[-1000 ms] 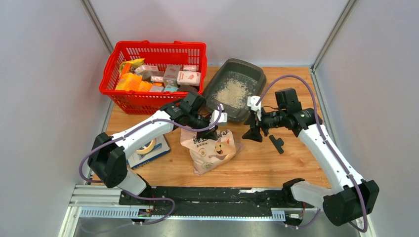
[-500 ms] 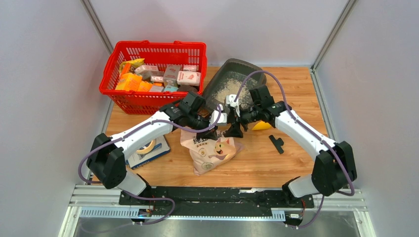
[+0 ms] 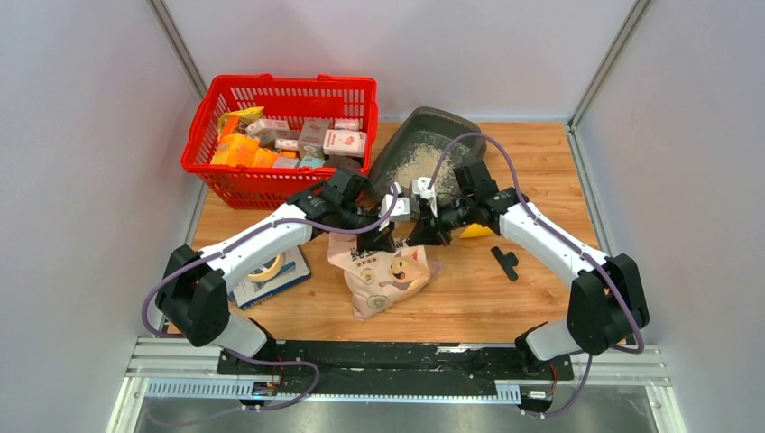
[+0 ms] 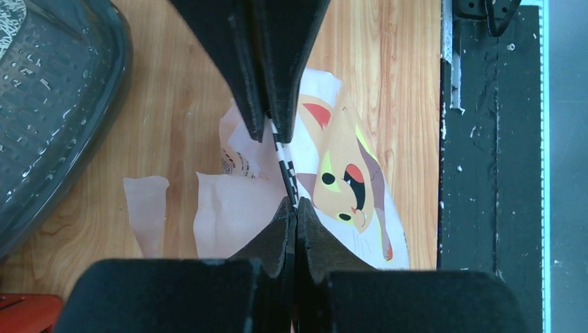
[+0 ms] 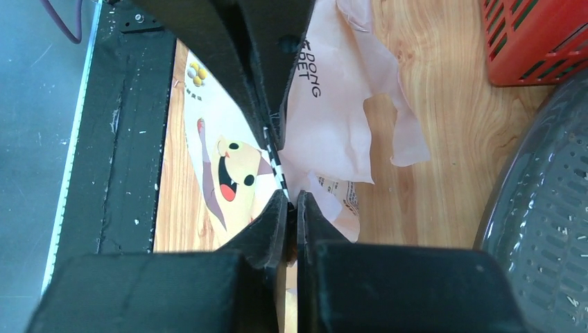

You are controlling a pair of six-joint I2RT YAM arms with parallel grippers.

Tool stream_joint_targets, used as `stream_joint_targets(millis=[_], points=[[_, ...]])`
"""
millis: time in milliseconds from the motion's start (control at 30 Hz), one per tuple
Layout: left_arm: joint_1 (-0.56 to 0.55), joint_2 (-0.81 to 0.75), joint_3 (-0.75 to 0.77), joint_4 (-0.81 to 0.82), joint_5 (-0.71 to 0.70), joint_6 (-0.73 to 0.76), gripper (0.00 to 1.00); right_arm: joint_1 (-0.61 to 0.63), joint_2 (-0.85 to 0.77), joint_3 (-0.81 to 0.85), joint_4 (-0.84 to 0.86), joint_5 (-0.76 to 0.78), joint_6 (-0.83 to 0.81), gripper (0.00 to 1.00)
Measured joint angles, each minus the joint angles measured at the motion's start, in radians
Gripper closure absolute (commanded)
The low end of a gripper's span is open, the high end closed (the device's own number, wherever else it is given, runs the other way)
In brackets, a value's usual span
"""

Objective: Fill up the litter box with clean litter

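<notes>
Both arms reach in toward the middle of the counter (image 3: 532, 307) and meet nose to nose over the pink-beige bag (image 3: 386, 275) with the cartoon cat. The left end effector (image 4: 296, 207) is pressed together on the bag's top edge, with a thin black-and-white striped strip caught between its fingers. The right end effector (image 5: 292, 205) faces it from the other side. It is also squeezed closed on that same striped edge, so the two pinch the bag top right next to each other. Below them the bag lies slumped on the wood, and its torn paper flaps spread out toward the far side.

The litter box (image 3: 390, 161) sits just behind the two end effectors at the far middle of the counter, close beside the red basket (image 3: 280, 185) of small packages. A pale patch of litter (image 3: 417, 167) lies inside it. A yellow scoop (image 3: 478, 231) peeks out from behind the right arm. A small black piece (image 3: 506, 262) lies apart to the right.
</notes>
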Motion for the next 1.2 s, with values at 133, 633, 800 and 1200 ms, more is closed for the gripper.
stream_joint_targets(millis=[133, 633, 800, 1200], points=[[0.002, 0.000, -0.001, 0.018, 0.003, -0.040, 0.75, 0.000, -0.056, -0.051, 0.036, 0.022, 0.011, 1.00], [-0.023, 0.056, 0.018, 0.087, 0.086, -0.080, 0.56, -0.014, -0.163, -0.137, 0.083, 0.127, 0.241, 1.00], [-0.062, 0.124, 0.050, 0.123, 0.102, -0.103, 0.77, -0.018, -0.177, -0.139, 0.072, 0.152, 0.300, 1.00], [-0.068, 0.150, 0.062, 0.157, 0.111, -0.163, 0.95, -0.140, -0.236, -0.119, -0.117, 0.073, 0.092, 0.36]])
